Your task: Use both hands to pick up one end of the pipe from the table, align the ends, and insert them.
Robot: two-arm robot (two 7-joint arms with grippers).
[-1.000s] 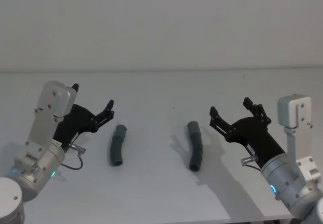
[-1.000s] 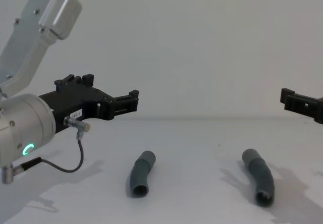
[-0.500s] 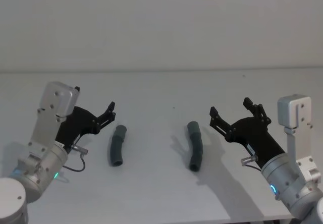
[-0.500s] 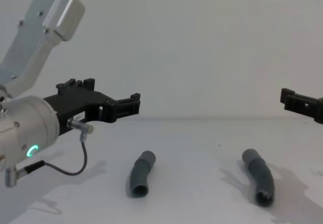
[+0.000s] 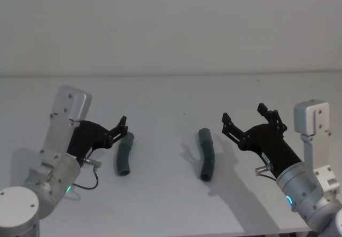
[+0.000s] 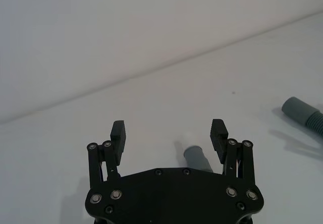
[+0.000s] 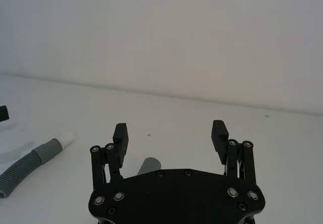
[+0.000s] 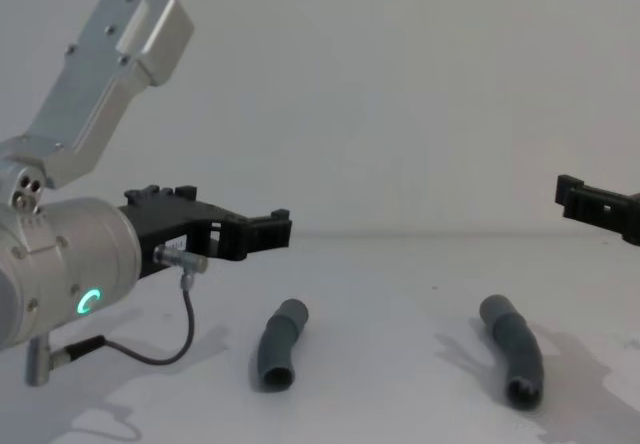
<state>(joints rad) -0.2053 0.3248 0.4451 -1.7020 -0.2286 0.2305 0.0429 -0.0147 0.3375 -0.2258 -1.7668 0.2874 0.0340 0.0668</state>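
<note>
Reaching over the white tabletop [image 5: 171, 210], I have both claws spread wide and empty. My left claw [image 5: 118, 129] hangs just beside the far end of the left hose piece [image 5: 124, 155]. My right claw [image 5: 243, 114] is well to the right of that piece, beyond the right hose piece [image 5: 206, 155], which lies apart from it. Both pieces rest flat, untouched.

I judge them light. The ribbed middles look bendy and should give my ridged fingers bite; the smooth cuffs look stiffer but slicker. I would take each on the ribs close behind its mating end, so it cannot droop.

From my head the left piece's white tip [image 7: 66, 136] melts into the tabletop. A smooth grey cuff [image 6: 295, 108] on the right piece reads plainer, though I cannot tell whether it is the wider end. My own palms hide most of each piece from the wrists, and the chest view's edge cuts my right claw short.
</note>
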